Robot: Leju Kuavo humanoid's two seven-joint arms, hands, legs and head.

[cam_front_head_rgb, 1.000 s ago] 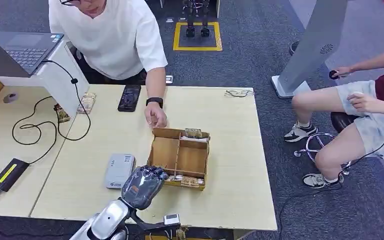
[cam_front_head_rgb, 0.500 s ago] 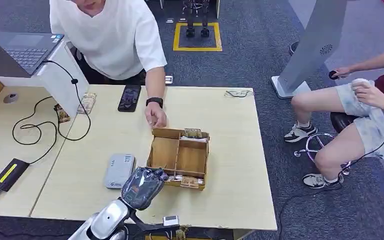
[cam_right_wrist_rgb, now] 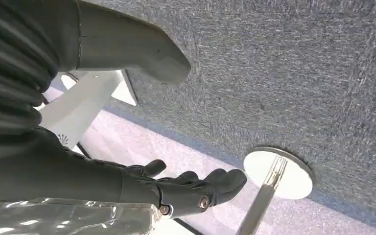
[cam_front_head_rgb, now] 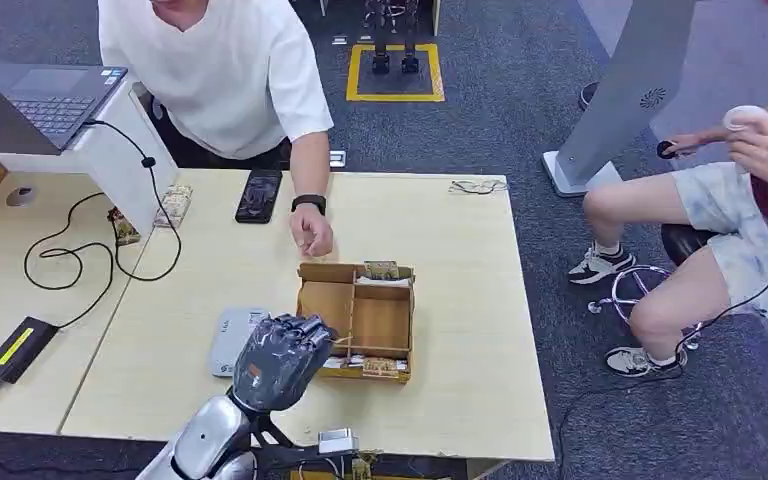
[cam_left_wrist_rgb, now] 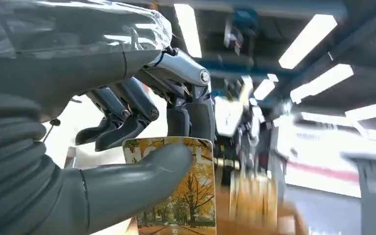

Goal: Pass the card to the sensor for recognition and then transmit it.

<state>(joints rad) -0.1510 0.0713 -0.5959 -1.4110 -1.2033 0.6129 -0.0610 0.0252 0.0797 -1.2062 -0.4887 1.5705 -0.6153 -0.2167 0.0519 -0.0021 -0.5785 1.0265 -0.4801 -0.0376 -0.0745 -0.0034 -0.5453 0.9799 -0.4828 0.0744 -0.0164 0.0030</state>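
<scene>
In the left wrist view my left hand pinches a card printed with yellow autumn trees between thumb and fingers. In the head view the same left hand hovers at the front left corner of the wooden divided box, partly covering the grey-white card reader on the table. More cards stand in the box's front row and back row. My right hand hangs over grey carpet with its fingers apart, holding nothing.
A person in a white shirt leans over the far side, one hand resting just behind the box. A phone, cables and a black adapter lie to the left. Another person sits at the right.
My left hand has lifted away from the box's front row with the card and shifted slightly left. The box has turned a little. The seated person raised a hand.
</scene>
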